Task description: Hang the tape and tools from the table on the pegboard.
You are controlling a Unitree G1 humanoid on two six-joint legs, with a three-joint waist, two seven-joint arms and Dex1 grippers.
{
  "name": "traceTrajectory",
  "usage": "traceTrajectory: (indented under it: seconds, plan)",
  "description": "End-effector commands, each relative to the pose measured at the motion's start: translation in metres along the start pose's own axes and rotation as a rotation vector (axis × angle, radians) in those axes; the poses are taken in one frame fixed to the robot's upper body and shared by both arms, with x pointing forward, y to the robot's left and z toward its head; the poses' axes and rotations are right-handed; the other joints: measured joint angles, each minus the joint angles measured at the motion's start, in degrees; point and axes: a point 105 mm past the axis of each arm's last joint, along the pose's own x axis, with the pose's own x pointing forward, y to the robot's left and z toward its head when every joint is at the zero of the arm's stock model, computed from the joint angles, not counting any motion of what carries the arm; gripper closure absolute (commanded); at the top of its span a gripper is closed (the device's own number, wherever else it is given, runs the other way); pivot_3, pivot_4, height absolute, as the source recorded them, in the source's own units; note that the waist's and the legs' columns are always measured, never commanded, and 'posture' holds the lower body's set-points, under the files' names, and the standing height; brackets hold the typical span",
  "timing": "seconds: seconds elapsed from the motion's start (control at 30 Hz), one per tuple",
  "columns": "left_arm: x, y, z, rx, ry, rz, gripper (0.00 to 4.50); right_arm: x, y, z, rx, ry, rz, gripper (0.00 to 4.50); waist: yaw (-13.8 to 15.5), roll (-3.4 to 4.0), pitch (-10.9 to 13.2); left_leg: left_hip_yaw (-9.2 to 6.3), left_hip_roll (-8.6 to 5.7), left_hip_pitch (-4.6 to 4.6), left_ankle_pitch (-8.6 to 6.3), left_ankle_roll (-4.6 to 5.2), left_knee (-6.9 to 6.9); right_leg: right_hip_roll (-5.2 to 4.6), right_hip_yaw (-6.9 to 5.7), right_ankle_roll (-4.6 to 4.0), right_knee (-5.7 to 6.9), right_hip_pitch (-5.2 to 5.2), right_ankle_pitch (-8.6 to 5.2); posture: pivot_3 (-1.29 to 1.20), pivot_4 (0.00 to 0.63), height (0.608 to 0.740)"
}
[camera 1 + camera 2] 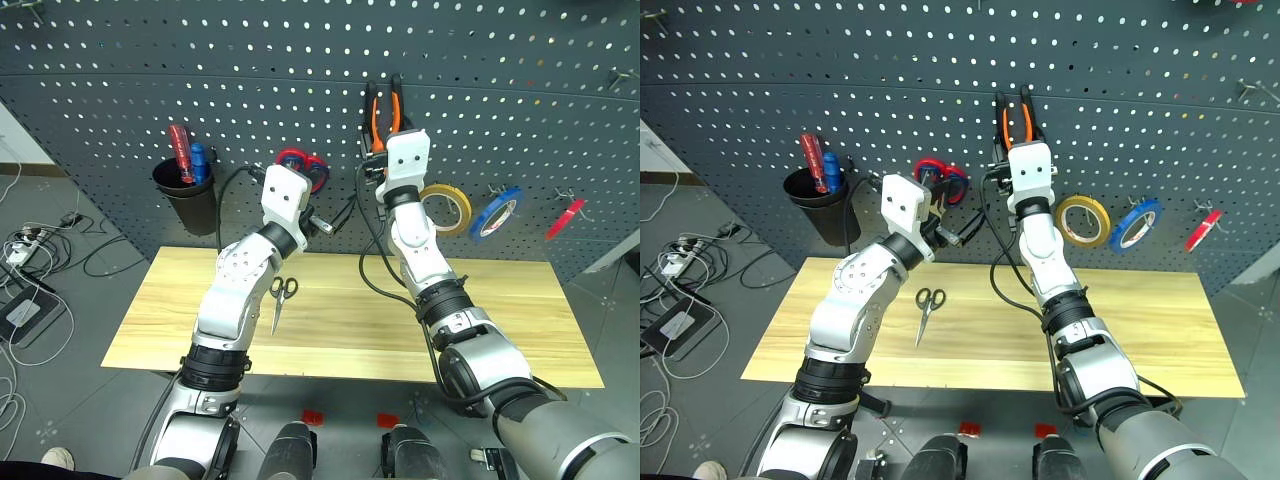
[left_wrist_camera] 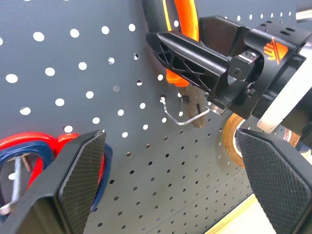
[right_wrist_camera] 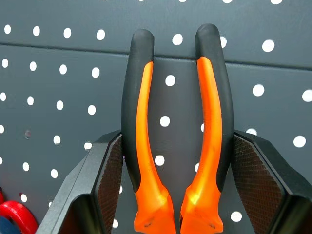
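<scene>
The pale wood tabletop (image 1: 480, 310) is nearest, and the small black-handled scissors (image 1: 928, 308) lie on it near the middle, blades toward the front edge, well apart from both tools. Above and beyond them, the left tool (image 2: 170, 185) is raised toward the pegboard (image 1: 120, 110), its fingers spread wide with nothing between them; the textured pads (image 2: 80, 175) frame a wire hook (image 2: 183, 114) on the board. Just past that hook in the left wrist view is the right tool (image 3: 173, 180), which holds the orange-and-black pliers (image 3: 146, 122) by the handles, one finger pressed on each outer side, handle ends pointing up against the board and the steel head down in the hook. An orange mark is printed on the right wrist housing, too small to read as words. On the pegboard itself, from the robot's left to right, hang a black cup (image 1: 190, 205) with a red and a blue screwdriver (image 1: 182, 152) standing in it, red-handled snips (image 1: 300, 163) beside the left tool, a yellow roll (image 1: 447, 207), a blue roll (image 1: 497, 213) and, farthest right, the thin red-edged tape (image 1: 565, 217) on its hook. No other writing can be read.
</scene>
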Motion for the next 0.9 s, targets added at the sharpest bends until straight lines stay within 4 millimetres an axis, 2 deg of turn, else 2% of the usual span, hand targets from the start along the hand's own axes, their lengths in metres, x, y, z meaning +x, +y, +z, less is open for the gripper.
traceTrajectory:
  seconds: [0.03,0.07,0.13,0.23,0.53,0.8,0.9]
  plan:
    - [0.000,-0.001,0.014,0.029,-0.040,-0.011,0.00,0.009,-0.012,0.018,0.001,-0.070,-0.055,1.55,0.13,0.01,0.01,0.00,-0.01,0.00,0.00,0.00,0.01,-0.01,0.00,0.00,0.00,0.00,0.00,0.25,0.158,0.740]
    - [0.000,0.000,0.014,0.030,-0.039,-0.010,0.00,0.009,-0.012,0.017,-0.001,-0.067,-0.056,1.55,0.17,0.02,0.02,0.00,-0.02,0.00,0.00,0.00,0.01,-0.01,0.00,0.00,0.00,0.00,0.00,0.25,0.158,0.740]
    - [-0.001,0.000,0.013,0.030,-0.036,-0.010,0.00,0.008,-0.011,0.016,0.000,-0.063,-0.056,0.81,0.19,0.02,0.02,-0.01,-0.02,0.00,0.00,0.01,0.01,-0.02,0.00,0.00,0.00,0.00,0.00,0.24,0.157,0.740]
    - [-0.001,-0.001,0.012,0.028,-0.035,-0.010,0.00,0.006,-0.010,0.015,0.001,-0.063,-0.050,0.02,0.11,0.02,0.02,-0.02,-0.02,0.04,0.00,0.01,0.00,-0.02,0.01,0.00,0.00,0.01,0.00,0.24,0.155,0.740]
    - [-0.001,-0.009,0.007,0.010,-0.028,-0.026,0.00,-0.001,-0.015,0.013,0.001,-0.057,-0.035,0.02,0.07,0.02,0.02,-0.02,-0.01,0.08,0.00,0.01,0.00,-0.02,0.03,-0.01,0.04,0.02,0.00,0.21,0.151,0.740]
    - [-0.017,-0.019,-0.007,-0.023,0.011,-0.048,0.00,-0.051,0.007,0.019,0.157,0.002,0.329,0.02,-0.10,0.04,0.03,-0.15,0.00,0.07,-0.01,0.04,-0.02,-0.03,0.06,-0.01,-0.01,0.04,0.00,0.17,0.150,0.740]
    - [-0.019,-0.021,-0.010,-0.028,0.018,-0.050,0.00,-0.063,0.010,0.020,0.173,0.041,0.396,0.02,-0.20,0.05,0.04,-0.19,0.01,0.09,-0.01,0.05,-0.01,-0.02,0.06,-0.01,-0.02,0.05,-0.01,0.16,0.151,0.740]
